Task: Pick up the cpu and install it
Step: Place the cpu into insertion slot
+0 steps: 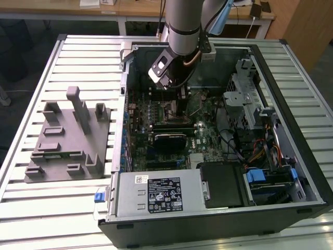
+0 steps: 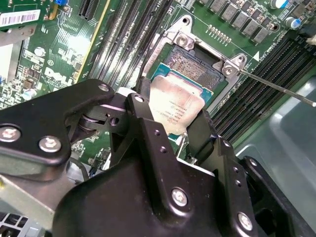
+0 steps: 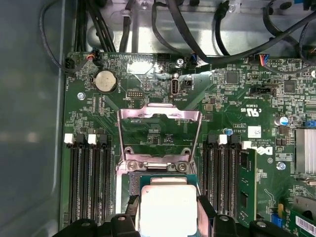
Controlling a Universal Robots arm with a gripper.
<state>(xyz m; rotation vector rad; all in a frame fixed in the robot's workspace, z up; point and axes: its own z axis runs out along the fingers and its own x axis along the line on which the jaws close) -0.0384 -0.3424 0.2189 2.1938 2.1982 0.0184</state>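
Item: cpu (image 2: 180,101), pale silver top, green rim. Location: clamped by two opposite edges in the gripper (image 2: 172,118), whose black fingers (image 2: 143,106) press on either side of it, as seen in both wrist views. Position: low over the open socket (image 2: 193,61) on the motherboard (image 3: 232,98), between the two banks of memory slots (image 3: 89,182). Part of the socket's contact field shows bare beyond the chip's far edge, so the chip appears offset or tilted, not seated flat. Retention frame (image 3: 160,112): swung up and open. Lever (image 2: 276,88): released, standing clear of the socket. Setting: arm (image 1: 182,26) reaching down into the open computer case (image 1: 208,229); grey fixture (image 1: 67,140) on the slatted table (image 1: 31,94) beside the case, on the exterior view's left. Status, as judged: pick-up done, carry to socket done; outstanding are seating, release, and closing of frame and lever
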